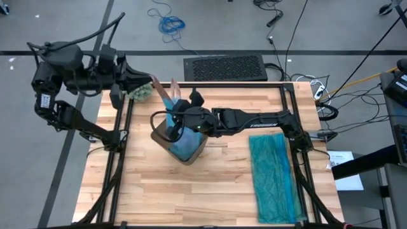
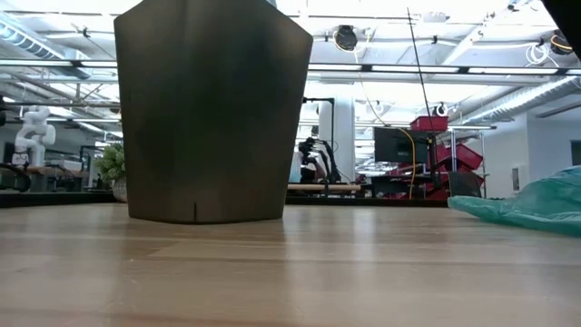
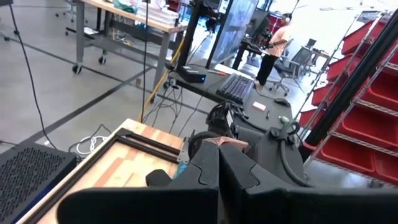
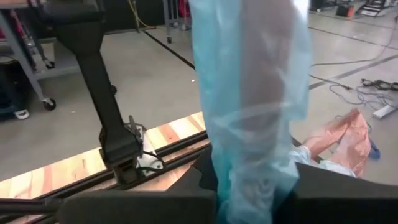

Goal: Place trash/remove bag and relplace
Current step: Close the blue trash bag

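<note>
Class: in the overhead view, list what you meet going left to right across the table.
Left gripper by the green fuzzy plant → bin with the light-blue bag, right gripper on it → teal-green bag lying flat.

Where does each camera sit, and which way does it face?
High: overhead, facing down; both arms, bin, teal bag.
Low: table height, facing across; bin, teal bag; no arm.
Left wrist: past left gripper toward the right arm.
Right wrist: right gripper clamps blue liner.
Shared: high and low show the bin.
</note>
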Controlling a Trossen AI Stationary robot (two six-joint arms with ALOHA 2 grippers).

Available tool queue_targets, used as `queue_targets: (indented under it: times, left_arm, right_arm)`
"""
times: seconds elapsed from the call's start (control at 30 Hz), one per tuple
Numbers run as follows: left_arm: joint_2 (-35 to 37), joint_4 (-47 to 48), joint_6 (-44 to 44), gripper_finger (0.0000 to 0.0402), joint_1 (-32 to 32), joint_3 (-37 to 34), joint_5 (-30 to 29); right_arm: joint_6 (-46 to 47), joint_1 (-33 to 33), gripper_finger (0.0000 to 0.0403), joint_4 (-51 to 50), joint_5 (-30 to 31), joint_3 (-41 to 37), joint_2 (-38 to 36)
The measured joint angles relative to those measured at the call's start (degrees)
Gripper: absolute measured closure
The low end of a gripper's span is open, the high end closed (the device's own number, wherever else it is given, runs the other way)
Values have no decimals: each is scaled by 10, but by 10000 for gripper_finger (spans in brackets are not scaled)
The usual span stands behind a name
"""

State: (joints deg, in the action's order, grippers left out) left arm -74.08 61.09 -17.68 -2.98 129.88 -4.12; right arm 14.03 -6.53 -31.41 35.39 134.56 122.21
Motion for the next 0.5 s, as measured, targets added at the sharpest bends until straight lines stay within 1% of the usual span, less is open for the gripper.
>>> queue_targets:
  times: [0.1, 0.2, 0.3, 0.5]
  left_arm:
    - [2, 3, 0, 401, 0, 2, 0]
    - [3, 4, 0, 401, 0, 2, 7]
    - [4, 6, 0, 401, 0, 2, 12]
    - [4, 9, 0, 401, 0, 2, 24]
  right_arm:
    - [-32, -3, 389, 4, -14, -2, -16]
    - [-67, -7, 354, 8, -14, -2, -40]
    - [-85, -11, 303, 14, -13, -1, -63]
    - [-86, -10, 193, 24, -25, -1, -89]
